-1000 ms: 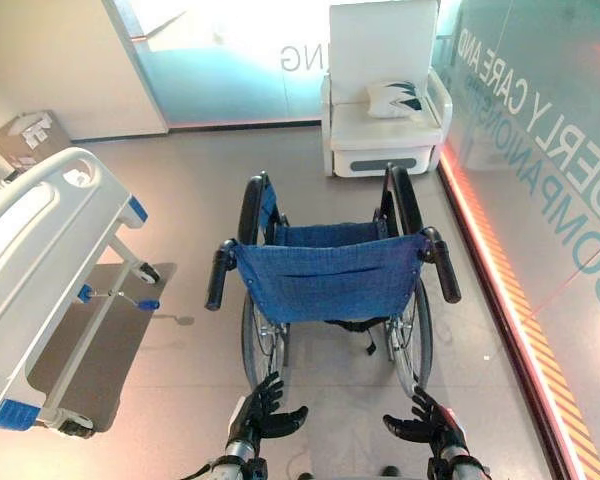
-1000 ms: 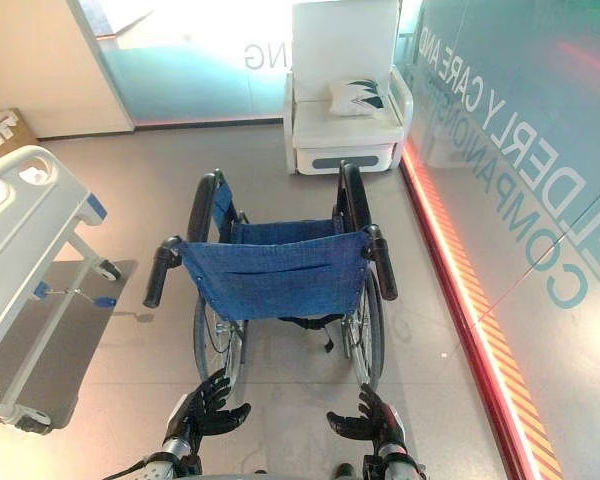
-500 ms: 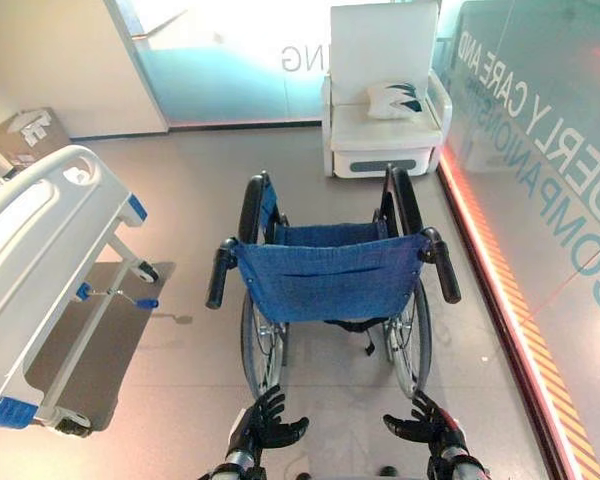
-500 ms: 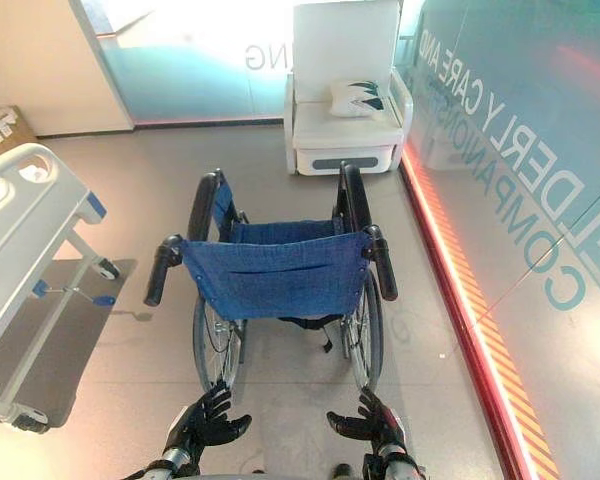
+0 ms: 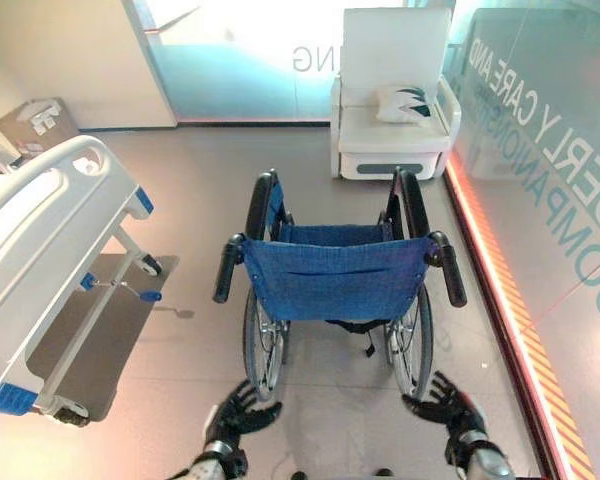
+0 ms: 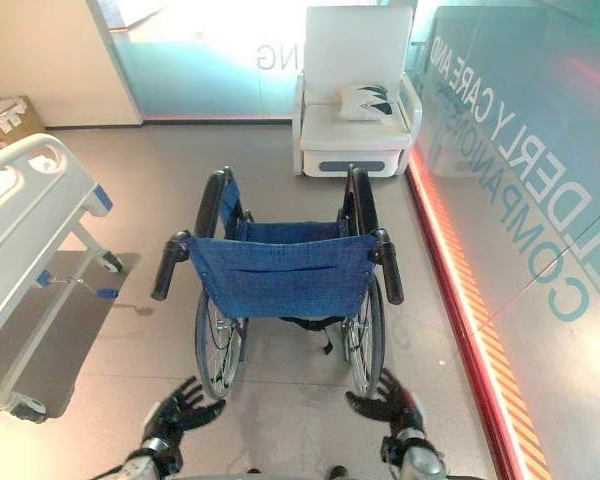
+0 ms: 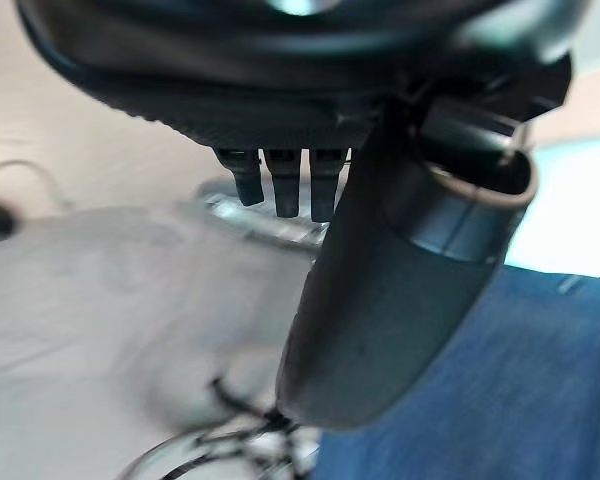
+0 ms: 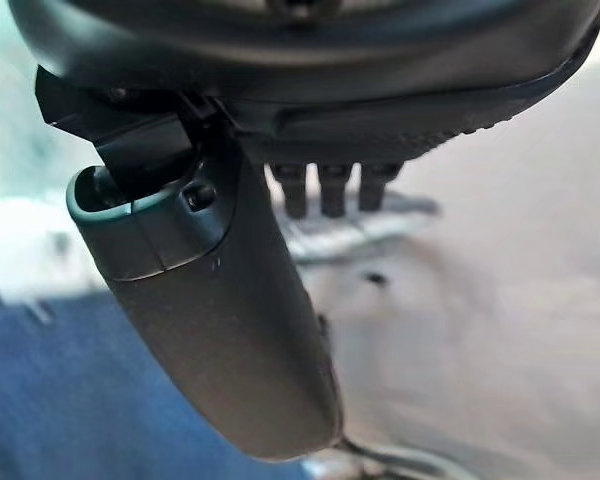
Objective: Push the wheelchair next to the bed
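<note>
The left hand (image 5: 238, 414) is hovering low behind the wheelchair (image 5: 338, 283), its fingers spread and relaxed, gripping nothing. The right hand (image 5: 448, 400) is hanging level with it on the other side, likewise splayed and empty. The wheelchair is standing just ahead of both hands, its blue fabric backrest (image 5: 335, 277) facing them. Its left push handle (image 5: 227, 268) is sitting above and forward of the left hand, and its right push handle (image 5: 449, 268) is sitting above and forward of the right hand; neither hand is touching a handle. The rear wheels are lying just beyond the fingertips of each hand, apart from them. The bed (image 5: 42, 258) is standing well off to the left of the left hand, with open floor between it and the wheelchair. Far ahead of the hands, past the wheelchair, a white armchair (image 5: 392, 96) is sitting against the wall with a cushion (image 5: 401, 103) on its seat.
</note>
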Tool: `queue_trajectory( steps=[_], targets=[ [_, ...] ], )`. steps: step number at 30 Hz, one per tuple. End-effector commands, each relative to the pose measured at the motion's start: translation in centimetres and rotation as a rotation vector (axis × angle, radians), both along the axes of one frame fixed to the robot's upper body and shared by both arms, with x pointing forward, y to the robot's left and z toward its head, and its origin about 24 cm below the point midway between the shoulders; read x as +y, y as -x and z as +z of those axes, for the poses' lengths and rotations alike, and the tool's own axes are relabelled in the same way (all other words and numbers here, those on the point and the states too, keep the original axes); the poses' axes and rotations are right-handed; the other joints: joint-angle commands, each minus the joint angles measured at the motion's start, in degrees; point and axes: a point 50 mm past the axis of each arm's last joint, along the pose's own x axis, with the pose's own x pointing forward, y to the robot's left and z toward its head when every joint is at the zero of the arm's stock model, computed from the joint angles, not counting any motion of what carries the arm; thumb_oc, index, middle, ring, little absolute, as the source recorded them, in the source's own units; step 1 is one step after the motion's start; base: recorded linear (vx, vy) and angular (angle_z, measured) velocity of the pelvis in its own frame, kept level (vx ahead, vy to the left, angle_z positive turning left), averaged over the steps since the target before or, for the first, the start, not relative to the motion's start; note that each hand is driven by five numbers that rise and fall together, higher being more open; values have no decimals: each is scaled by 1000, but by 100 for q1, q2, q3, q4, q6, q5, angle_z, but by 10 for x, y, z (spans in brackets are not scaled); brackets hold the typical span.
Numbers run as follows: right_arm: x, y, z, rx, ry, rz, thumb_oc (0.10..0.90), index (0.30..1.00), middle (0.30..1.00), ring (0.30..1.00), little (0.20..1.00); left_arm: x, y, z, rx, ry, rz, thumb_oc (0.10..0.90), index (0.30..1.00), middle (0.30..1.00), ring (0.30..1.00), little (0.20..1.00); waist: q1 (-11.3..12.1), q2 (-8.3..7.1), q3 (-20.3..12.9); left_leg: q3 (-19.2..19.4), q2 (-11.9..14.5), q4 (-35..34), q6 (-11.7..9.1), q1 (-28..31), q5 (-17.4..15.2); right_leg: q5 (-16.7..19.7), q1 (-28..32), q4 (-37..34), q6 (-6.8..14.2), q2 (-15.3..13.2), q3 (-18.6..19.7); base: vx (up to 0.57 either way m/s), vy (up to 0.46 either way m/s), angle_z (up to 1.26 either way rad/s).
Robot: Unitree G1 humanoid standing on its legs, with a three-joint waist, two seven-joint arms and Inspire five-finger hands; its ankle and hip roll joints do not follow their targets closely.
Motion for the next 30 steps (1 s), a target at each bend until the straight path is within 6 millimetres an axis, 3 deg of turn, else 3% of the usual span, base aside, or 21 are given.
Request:
queue_trajectory(
  steps=[1,2,6,7,9,10,12,13,16,22,23,30],
  targets=[
    [-48,-69,75,-347,72,-25,800,900,900,900,900,50,-61,61,-296,-154,128,800,900,900,900,900,84,-151,-150,32,-377,69,139,-67,-362,-255,-91,382,31,-11,-71,-5,18,5],
    [-62,-78,95,-395,118,-37,800,900,900,900,900,67,-68,77,-340,-196,170,800,900,900,900,900,92,-157,-148,22,-383,65,136,-66,-361,-253,-86,378,39,-15,-73,0,0,0],
    [-83,-102,143,-502,246,-54,800,900,900,900,900,98,-88,119,-427,-328,221,800,900,900,900,900,97,-163,-158,-6,-396,50,112,-87,-343,-247,-99,367,53,-29,-86,0,0,0],
    [-86,-114,165,-546,296,-63,800,900,900,900,900,108,-98,140,-469,-398,244,800,900,900,900,900,90,-159,-152,-19,-398,42,103,-93,-334,-242,-100,356,63,-38,-89,0,0,0],
    [-86,-123,183,-587,325,-73,800,900,900,900,900,114,-107,157,-509,-452,258,800,900,900,900,900,83,-157,-155,-28,-401,44,99,-116,-327,-235,-122,355,69,-44,-90,0,0,0],
    [-84,-133,204,-636,356,-86,800,900,900,900,900,118,-116,178,-567,-485,278,800,900,900,900,900,77,-160,-147,-39,-405,48,98,-133,-325,-237,-136,357,74,-48,-86,0,0,0],
    [-82,-138,216,-672,376,-95,800,900,900,900,900,119,-121,189,-600,-503,282,800,900,900,900,900,72,-158,-142,-45,-406,50,95,-143,-324,-237,-136,349,74,-49,-85,-11,0,2],
    [-78,-145,236,-732,396,-98,800,900,900,900,900,121,-129,210,-653,-524,279,800,900,900,900,900,72,-157,-141,-51,-405,53,89,-152,-328,-242,-131,339,76,-48,-92,-18,-2,3],
    [-73,-152,263,-815,415,-86,800,900,900,900,900,117,-137,236,-752,-519,230,800,900,900,900,900,77,-165,-148,-59,-400,60,82,-158,-331,-255,-119,332,79,-44,-92,-5,-1,1],
    [-56,-157,283,-874,418,-10,800,900,900,900,900,93,-149,263,-890,-405,58,800,900,900,900,900,90,-179,-162,-90,-398,51,90,-156,-339,-268,-103,321,85,-30,-90,0,0,0],
    [-47,-157,287,-885,441,37,800,900,900,900,900,79,-151,271,-948,-347,-27,800,900,900,900,900,96,-186,-165,-103,-394,41,96,-157,-339,-267,-109,322,89,-22,-80,0,0,0],
    [-13,-150,284,-939,448,183,800,900,900,900,900,37,-147,275,-1038,-191,-284,800,900,900,900,900,68,-213,-177,-101,-376,22,130,-150,-349,-244,-118,293,103,11,-37,0,0,0]
  ],
)
